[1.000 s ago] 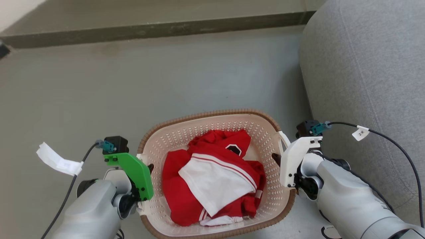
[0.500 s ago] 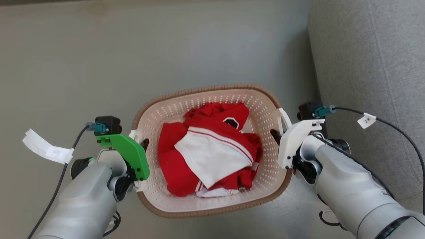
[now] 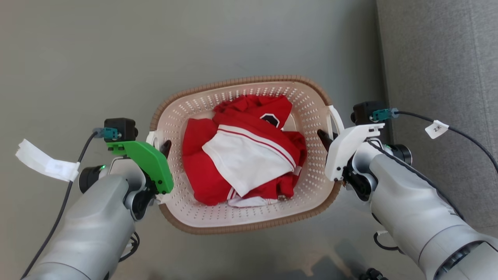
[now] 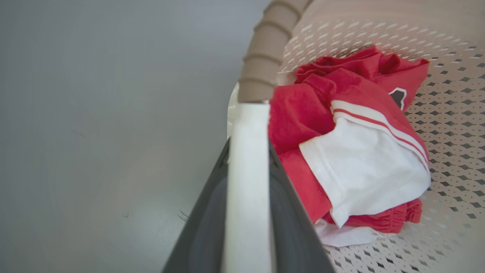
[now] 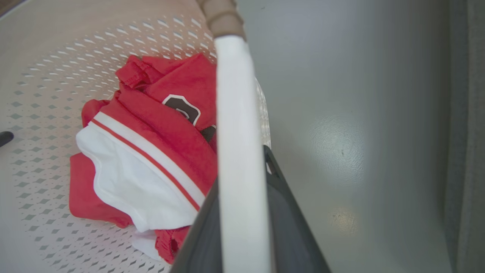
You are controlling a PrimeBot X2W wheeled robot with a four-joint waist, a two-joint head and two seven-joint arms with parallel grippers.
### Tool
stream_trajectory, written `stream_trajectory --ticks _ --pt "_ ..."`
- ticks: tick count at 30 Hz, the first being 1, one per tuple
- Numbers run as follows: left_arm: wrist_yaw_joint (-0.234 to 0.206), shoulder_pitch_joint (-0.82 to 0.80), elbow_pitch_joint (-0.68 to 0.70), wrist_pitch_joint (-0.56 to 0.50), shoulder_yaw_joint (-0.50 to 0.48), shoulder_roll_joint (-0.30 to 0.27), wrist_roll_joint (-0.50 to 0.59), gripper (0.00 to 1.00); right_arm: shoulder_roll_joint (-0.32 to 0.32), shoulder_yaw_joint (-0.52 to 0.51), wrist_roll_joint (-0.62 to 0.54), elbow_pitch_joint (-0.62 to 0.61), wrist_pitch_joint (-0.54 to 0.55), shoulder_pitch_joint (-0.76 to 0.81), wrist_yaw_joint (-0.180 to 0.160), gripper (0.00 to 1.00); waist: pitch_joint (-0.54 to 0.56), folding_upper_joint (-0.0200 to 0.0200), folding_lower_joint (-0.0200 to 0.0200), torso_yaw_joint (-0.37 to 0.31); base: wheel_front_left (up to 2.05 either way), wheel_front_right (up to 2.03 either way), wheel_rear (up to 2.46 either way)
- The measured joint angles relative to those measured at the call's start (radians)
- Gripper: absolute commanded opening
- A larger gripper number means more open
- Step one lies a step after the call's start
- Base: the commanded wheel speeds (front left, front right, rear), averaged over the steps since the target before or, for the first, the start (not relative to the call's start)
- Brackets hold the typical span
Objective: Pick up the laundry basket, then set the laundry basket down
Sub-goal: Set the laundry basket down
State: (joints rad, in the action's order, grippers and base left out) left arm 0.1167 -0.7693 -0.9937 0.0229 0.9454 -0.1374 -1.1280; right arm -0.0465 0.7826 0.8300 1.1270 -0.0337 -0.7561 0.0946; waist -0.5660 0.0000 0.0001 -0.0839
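Laundry basket [image 3: 311,194], cream perforated plastic: left gripper [image 3: 165,146] and right gripper [image 3: 323,136] each clamp a white handle [image 3: 336,118]; carry both level.

I see a crumpled red fabric garment [image 3: 200,142], a white panel [image 3: 243,161] edged with a red stripe folded across its top, and a dark badge outlined in white [image 3: 269,119] toward its far end. Beneath lies smooth grey floor [image 3: 78,58], glossy in patches. A grey upholstered sofa [image 3: 439,58] stands along my right.
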Motion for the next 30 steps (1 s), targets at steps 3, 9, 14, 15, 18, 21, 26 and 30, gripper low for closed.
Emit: stream_trajectory --ticks 3,9,14,15,18,21,26,30 --pt "0.0 -0.017 -0.001 0.015 0.0 -0.001 0.003 0.0 -0.001 0.0 -0.002 0.0 -0.015 -0.018 0.0 0.0 -0.027 0.0 0.0 0.002 0.0 0.0 0.0" --pt "0.0 -0.058 -0.004 0.045 0.002 -0.002 0.015 0.0 -0.001 0.0 -0.002 0.002 -0.053 -0.046 -0.001 0.0 -0.084 0.0 0.0 0.005 0.0 0.0 0.0" --pt "0.001 -0.085 -0.008 0.074 0.002 -0.005 0.022 0.0 -0.001 -0.002 -0.003 0.002 -0.084 -0.069 -0.001 0.0 -0.134 0.0 0.0 0.008 0.0 0.0 0.0" --pt "0.001 -0.09 -0.009 0.077 0.003 -0.005 0.026 0.0 -0.001 -0.002 -0.003 0.002 -0.09 -0.073 -0.001 0.0 -0.144 0.0 0.0 0.009 0.0 0.0 0.0" --pt "0.002 -0.107 -0.015 0.094 0.008 -0.005 0.033 0.0 0.0 -0.002 -0.003 0.001 -0.114 -0.079 -0.001 0.0 -0.175 0.0 0.0 0.01 0.0 0.0 0.0" --pt "0.002 -0.128 -0.019 0.107 0.018 -0.004 0.036 0.0 -0.001 -0.002 -0.002 0.0 -0.135 -0.084 -0.001 0.0 -0.216 0.0 0.0 0.011 0.0 0.0 0.0" --pt "0.002 -0.151 -0.028 0.138 0.019 -0.005 0.036 0.0 -0.001 -0.002 -0.002 0.0 -0.156 -0.112 -0.001 0.0 -0.265 0.0 0.0 0.015 0.0 0.0 0.0" --pt "0.003 -0.168 -0.032 0.156 0.02 -0.004 0.04 0.0 -0.001 -0.002 -0.002 0.0 -0.172 -0.128 -0.001 0.0 -0.298 0.0 0.0 0.018 0.0 0.0 0.0"
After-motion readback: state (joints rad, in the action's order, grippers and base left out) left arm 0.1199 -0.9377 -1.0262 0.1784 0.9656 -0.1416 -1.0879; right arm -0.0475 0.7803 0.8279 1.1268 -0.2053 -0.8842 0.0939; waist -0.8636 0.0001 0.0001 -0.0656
